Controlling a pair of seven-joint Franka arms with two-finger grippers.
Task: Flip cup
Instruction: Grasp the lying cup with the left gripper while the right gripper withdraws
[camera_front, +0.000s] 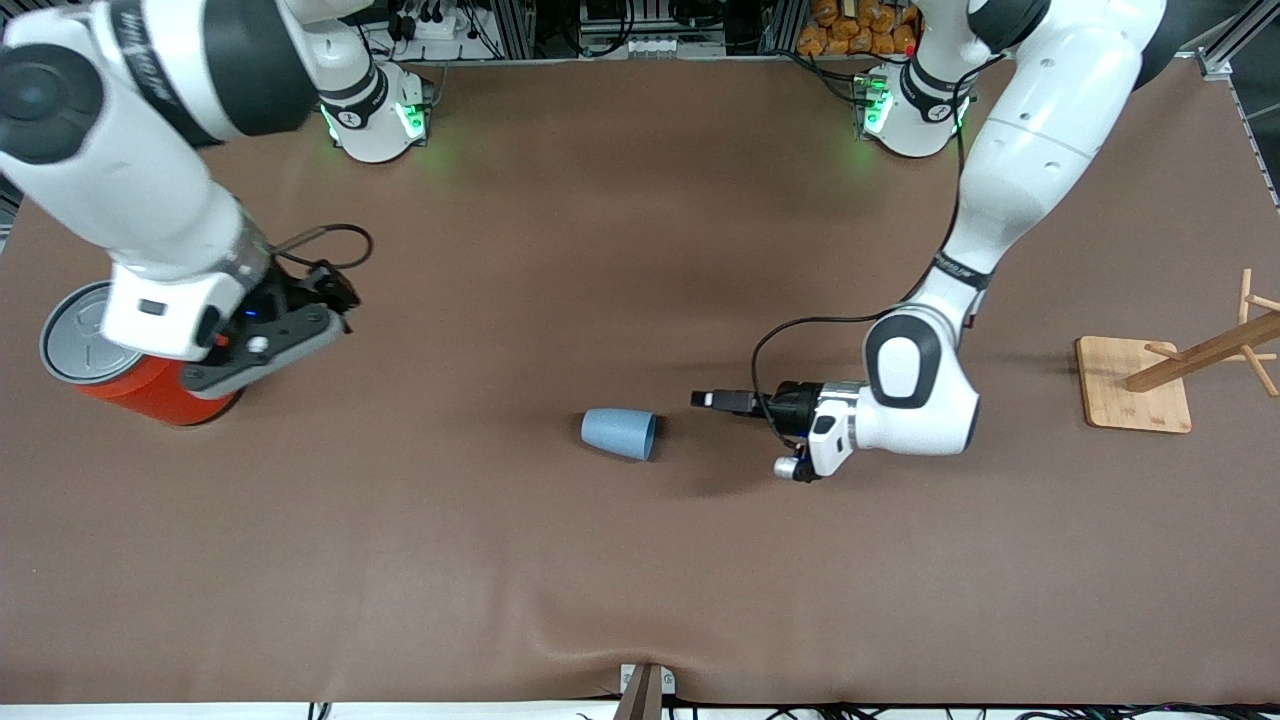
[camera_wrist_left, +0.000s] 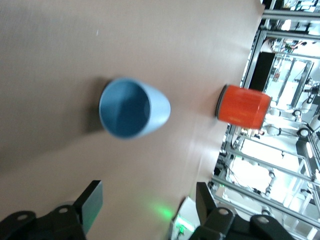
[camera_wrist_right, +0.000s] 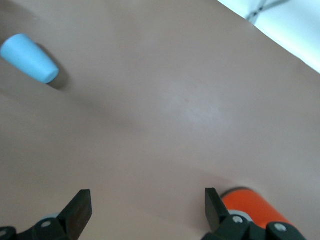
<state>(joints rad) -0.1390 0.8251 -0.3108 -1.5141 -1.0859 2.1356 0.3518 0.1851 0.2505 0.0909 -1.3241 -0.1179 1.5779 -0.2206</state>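
Observation:
The light blue cup (camera_front: 619, 434) lies on its side in the middle of the brown table (camera_front: 640, 560), with its mouth toward the left arm's end. My left gripper (camera_front: 712, 400) is a little higher than the cup and a short gap from its mouth, pointing at it. In the left wrist view the cup (camera_wrist_left: 132, 107) shows its darker blue inside, and the left gripper (camera_wrist_left: 148, 192) is open with nothing between its fingers. My right gripper (camera_front: 332, 292) is moving high above the table by the orange-red can, open and holding nothing (camera_wrist_right: 146, 200). The cup (camera_wrist_right: 29, 58) is small in the right wrist view.
An orange-red can with a grey lid (camera_front: 140, 385) stands at the right arm's end, partly under the right hand; it also shows as the can (camera_wrist_left: 243, 106) and the can (camera_wrist_right: 250, 202). A wooden rack on a board (camera_front: 1135, 385) stands at the left arm's end.

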